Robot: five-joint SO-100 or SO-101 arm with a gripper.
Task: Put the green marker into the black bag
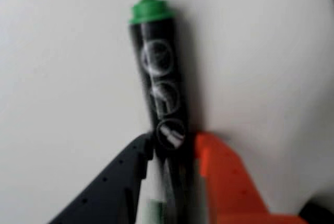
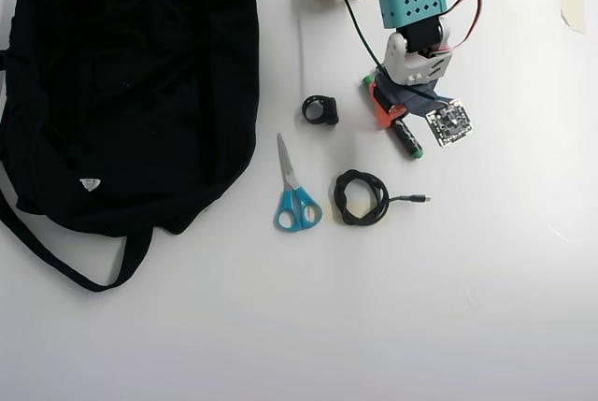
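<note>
Green marker (image 1: 162, 83) clamped between black and orange fingers of gripper (image 1: 175, 145), lying on white table (image 2: 486, 279) under the arm; scissors (image 2: 294, 191), coiled black cable (image 2: 360, 197) and small black ring (image 2: 320, 109) nearby; black bag (image 2: 121, 83) well apart at overhead left

Close wrist view; overhead, straight down.

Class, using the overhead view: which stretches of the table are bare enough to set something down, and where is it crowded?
Bare: the whole strip below the scissors and coiled cable, and the right side beyond the claw. Crowded: the middle, where the small black ring-shaped part, scissors, cable and green marker cluster beside the black bag, which fills the upper left.
</note>
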